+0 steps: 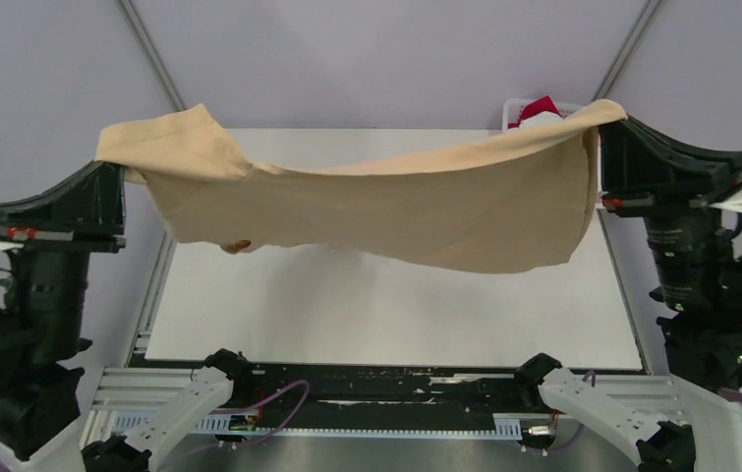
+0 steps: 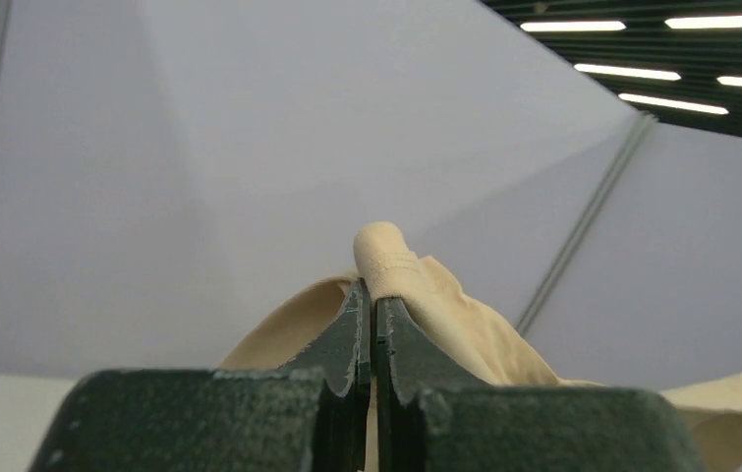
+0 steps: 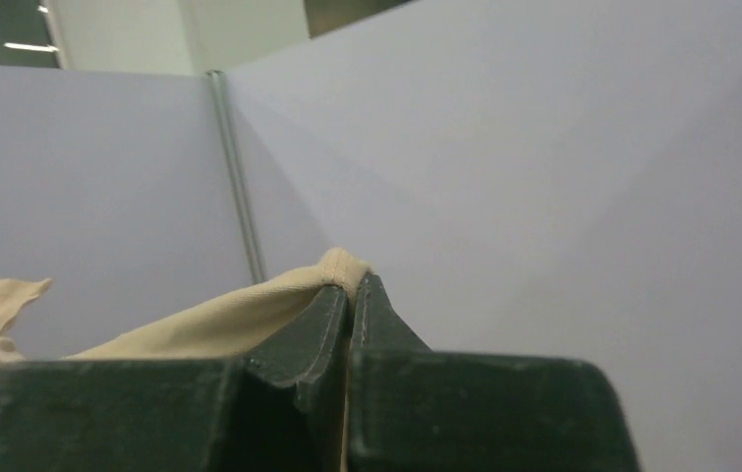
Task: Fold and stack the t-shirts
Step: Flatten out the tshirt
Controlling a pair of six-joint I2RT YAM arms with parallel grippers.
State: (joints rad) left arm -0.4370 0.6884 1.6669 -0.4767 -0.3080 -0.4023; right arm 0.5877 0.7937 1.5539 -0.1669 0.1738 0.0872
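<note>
Note white table [image 1: 396,315] filling the middle of the top view, with no folded shirt visible on it.

Above it, well clear of the surface, find the tan t-shirt [image 1: 396,211] strung from 9 o'clock to 2 o'clock. Sags in the middle, droops lowest toward 4 o'clock, with a flap of cloth turned over at 10 o'clock.

At 9 o'clock, see left gripper [image 1: 123,175] pinched fully closed on a stitched edge of the tan cloth, a nub of hem poking past the tips in the wrist view. At 2 o'clock, see right gripper [image 1: 602,133] likewise clamped tight on a rolled edge.

Behind that, at 1 o'clock, spot white basket [image 1: 512,104], mostly hidden by the cloth, holding a red shirt [image 1: 543,103] and a white shirt [image 1: 536,120].

Under the left hem, mark a small brown spot, possibly a tag or print; too small to tell.

Judged as the spread-and-lay step, early in the task. To do it well:
- Ease the ends apart first to take out the sag.
- Lower both ends level and together.
- Let the hanging edge touch down first, then draw toward 6 o'clock so the body lies flat.
- Shake out or flatten the turned flap at 10 o'clock before any fold.
- Release only once the cloth rests on the table.
</note>
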